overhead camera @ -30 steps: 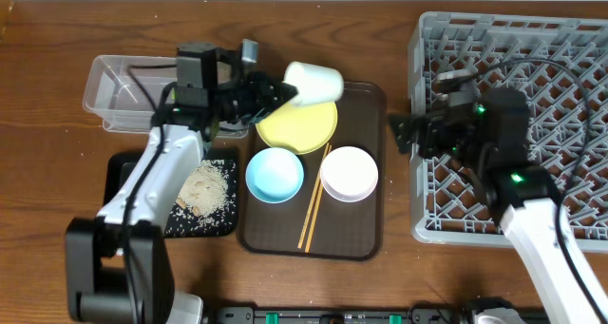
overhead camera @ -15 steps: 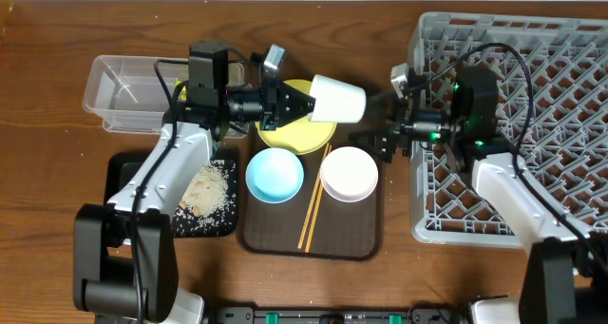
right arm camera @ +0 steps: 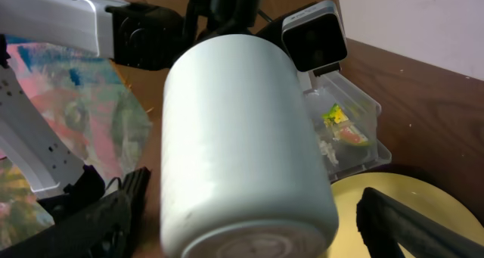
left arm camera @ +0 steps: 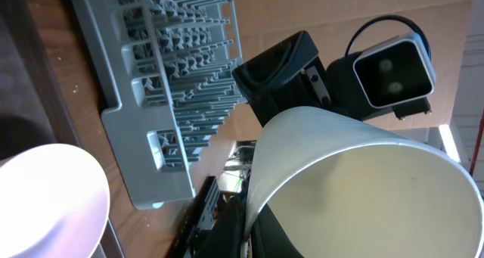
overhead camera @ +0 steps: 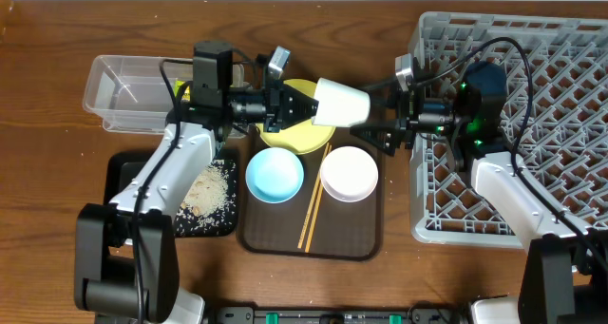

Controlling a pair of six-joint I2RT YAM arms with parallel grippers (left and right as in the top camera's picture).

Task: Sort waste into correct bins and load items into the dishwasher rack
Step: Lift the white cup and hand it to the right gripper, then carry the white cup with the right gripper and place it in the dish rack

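Reaching out from the rack (overhead camera: 570,77), the right jaws had come up to the cup (overhead camera: 342,102) within the last second. They stood wide apart on either side of its closed base, and the right wrist view showed a gap on each flank. The left jaws were clamped on the cup's rim, holding it on its side in the air, mouth toward themselves and base toward the right jaws. A second before, the cup hung closer to the left arm and the right jaws were back at the rack's edge; both had since moved toward each other. The plate (overhead camera: 290,140) lay beneath the left jaws. This looked like a handover about to happen. The right jaws would need to close on the base before the left jaws let go, and the cup could then go to the rack behind them.
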